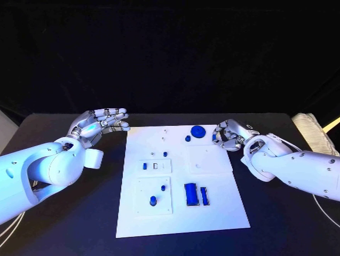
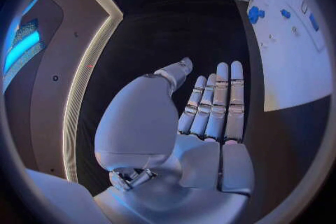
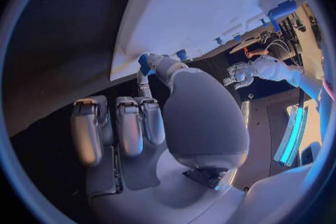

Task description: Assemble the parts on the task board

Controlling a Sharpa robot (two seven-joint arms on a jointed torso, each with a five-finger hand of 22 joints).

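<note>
Holding a small blue part at the task board's far right edge.
Right hand pinching it, fingers curled; left hand off-board, fingers spread, holding nothing. Next, probably: open the right hand.

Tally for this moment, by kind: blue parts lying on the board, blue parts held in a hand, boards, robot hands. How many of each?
Blue parts lying on the task board: 8
Blue part pinched at the right hand fingertips: 1
Task board: 1
Hands: 2, the right hand and the left hand, which holds nothing
Total: 12
</note>
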